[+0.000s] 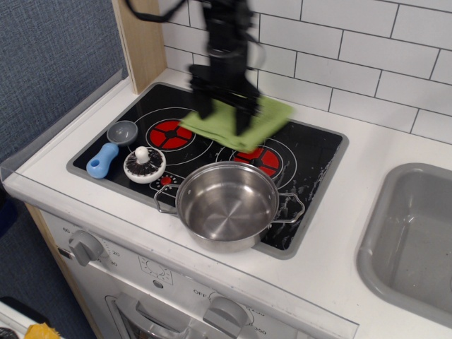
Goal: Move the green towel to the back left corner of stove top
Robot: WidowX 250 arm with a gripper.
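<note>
White wall tiles and a pale wooden post are framing the stove top (113, 159), over whose middle rear part the green towel (265, 116) is being slid, pressed at its centre by the open hand (222, 113), blurred in this view. From the towel, the back left corner of the stove top is lying to the left and slightly rearward, near the post, so a short leftward slide along the towel's long axis is being called for, judging from the layout. That corner's black glass is being left uncovered.
</note>
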